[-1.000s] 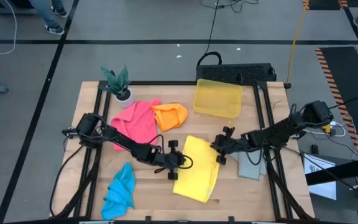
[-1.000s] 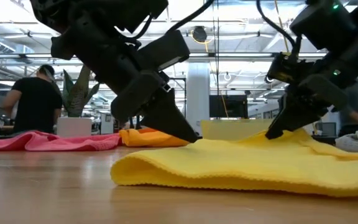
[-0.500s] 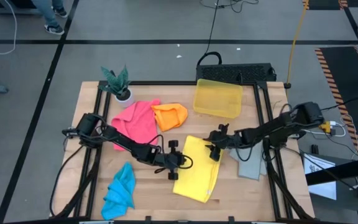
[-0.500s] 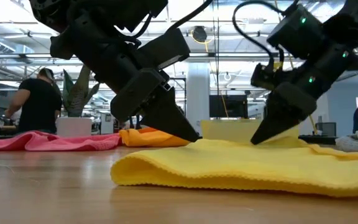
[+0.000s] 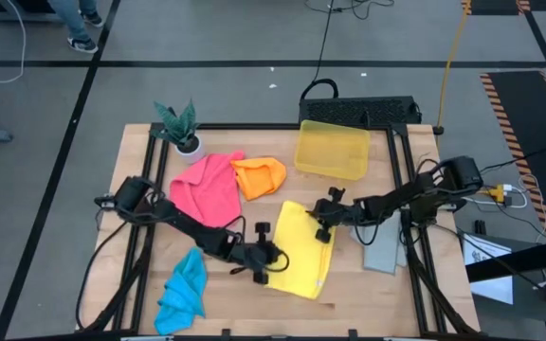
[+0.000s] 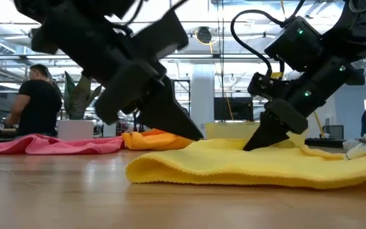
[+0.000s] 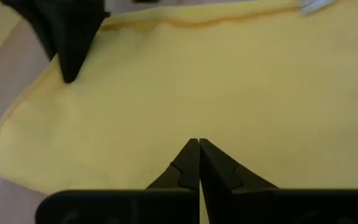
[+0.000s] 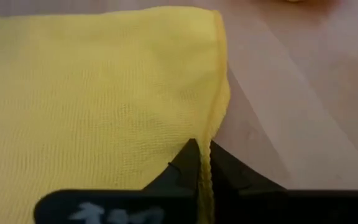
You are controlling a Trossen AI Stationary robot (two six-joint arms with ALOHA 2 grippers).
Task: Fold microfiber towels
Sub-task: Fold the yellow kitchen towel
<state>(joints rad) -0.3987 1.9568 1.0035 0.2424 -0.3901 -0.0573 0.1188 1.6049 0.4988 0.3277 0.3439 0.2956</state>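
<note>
High view shows us the yellow towel (image 5: 298,250) mid-table, the left gripper (image 5: 266,264) shut and empty just above its near-left edge, the right gripper (image 5: 323,227) clamping a far hem. We risk the right gripper's thin pinch slipping if it pulls unevenly, bunching the fold.

A wooden counter (image 5: 140,170) stands on a grey floor (image 5: 216,85) marked with dark lines. At the counter's far left corner sits a small potted plant (image 5: 180,126) in a white pot. Toward the far right lies a translucent yellow plastic bin (image 5: 332,149), with a black cable (image 5: 325,43) trailing away behind it. In the low view a person (image 6: 35,98) in a black shirt stands at far left.
</note>
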